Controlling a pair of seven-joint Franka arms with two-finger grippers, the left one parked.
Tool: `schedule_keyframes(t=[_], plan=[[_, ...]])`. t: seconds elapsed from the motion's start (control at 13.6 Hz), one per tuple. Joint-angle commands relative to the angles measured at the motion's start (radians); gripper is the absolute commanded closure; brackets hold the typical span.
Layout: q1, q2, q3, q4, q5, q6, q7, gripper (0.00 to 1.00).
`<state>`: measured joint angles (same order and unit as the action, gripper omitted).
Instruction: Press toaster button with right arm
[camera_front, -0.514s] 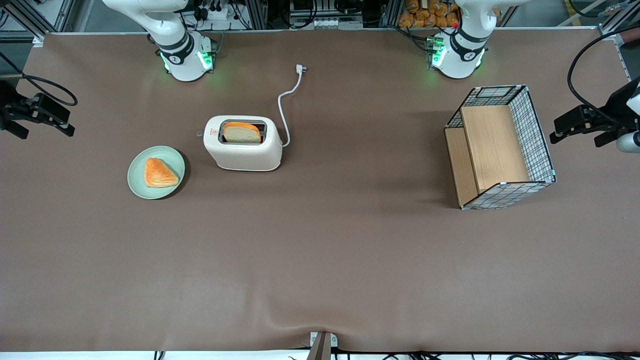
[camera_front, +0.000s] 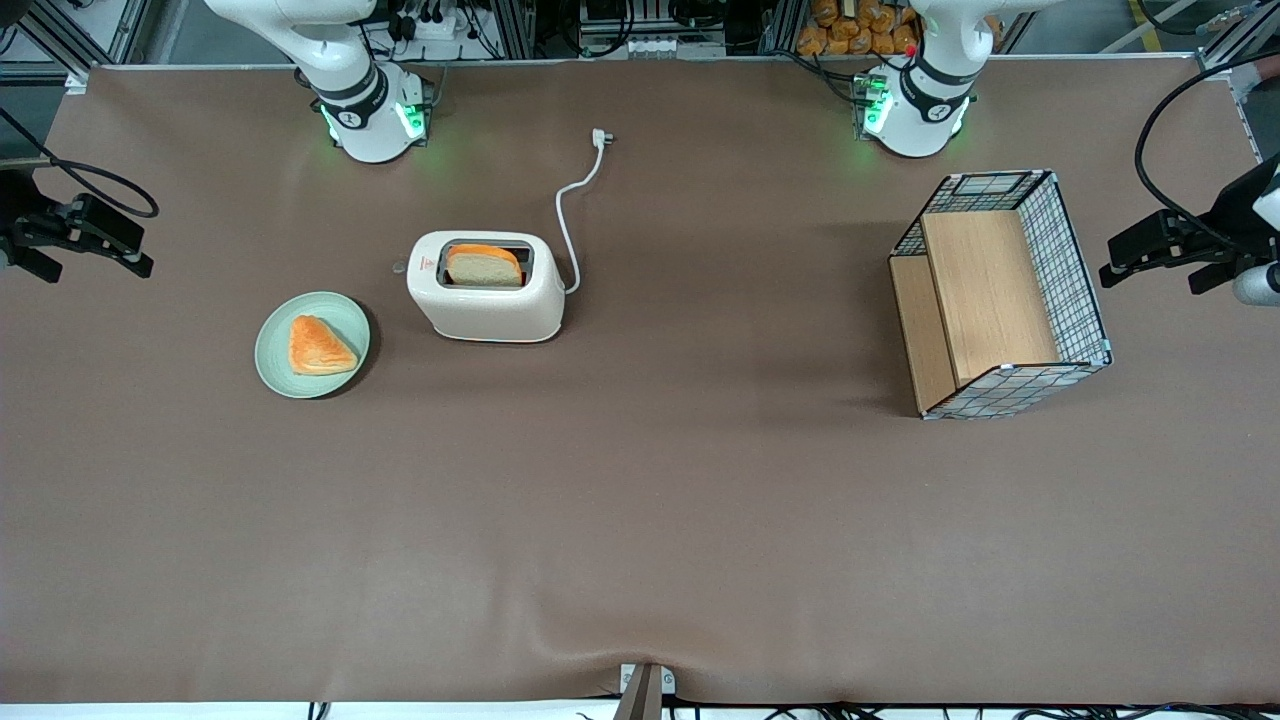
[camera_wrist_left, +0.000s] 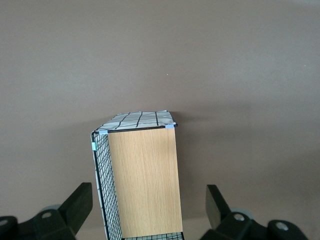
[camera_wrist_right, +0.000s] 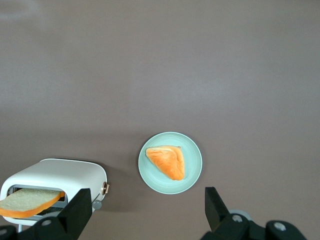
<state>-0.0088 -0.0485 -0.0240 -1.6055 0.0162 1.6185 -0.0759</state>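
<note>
The cream-white toaster (camera_front: 487, 298) stands on the brown table with a slice of bread (camera_front: 484, 265) in its top slot; it also shows in the right wrist view (camera_wrist_right: 55, 177). The small grey toaster button (camera_front: 399, 267) sticks out of its narrow end toward the working arm's end of the table, and shows in the wrist view (camera_wrist_right: 96, 204). The right arm's black gripper (camera_front: 88, 238) hovers at the working arm's end of the table, well apart from the toaster. Its jaws stand wide open and empty (camera_wrist_right: 147, 202).
A green plate (camera_front: 343, 318) with an orange pastry (camera_front: 318, 346) lies between gripper and toaster, nearer the front camera than the toaster. The toaster's white cord (camera_front: 570, 210) trails toward the arm bases. A wire-and-wood basket (camera_front: 1000, 295) lies toward the parked arm's end.
The right gripper has shifted very slightly toward the toaster. Toaster, plate and basket have not moved.
</note>
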Motion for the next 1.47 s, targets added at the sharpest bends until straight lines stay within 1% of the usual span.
schedule_keyframes(t=[0.0, 0.51, 0.73, 0.81, 1.03, 1.18, 1.25, 1.32, 1.4], plan=[[0.001, 0.013, -0.002, 0.029, -0.006, -0.015, 0.004, 0.0], [0.004, 0.015, 0.001, 0.024, -0.009, -0.029, 0.001, 0.0], [0.003, 0.026, 0.001, 0.021, -0.009, -0.087, 0.008, 0.0], [0.001, 0.033, 0.001, 0.019, -0.004, -0.115, 0.011, 0.0], [0.0, 0.036, 0.001, -0.01, 0.013, -0.134, 0.016, 0.0], [0.001, 0.033, -0.001, -0.033, 0.045, -0.153, 0.021, 0.0], [0.001, 0.03, -0.001, -0.056, 0.062, -0.152, 0.034, 0.06], [0.001, 0.029, -0.001, -0.069, 0.074, -0.154, 0.05, 0.19], [0.003, 0.027, -0.001, -0.079, 0.083, -0.158, 0.06, 0.35]])
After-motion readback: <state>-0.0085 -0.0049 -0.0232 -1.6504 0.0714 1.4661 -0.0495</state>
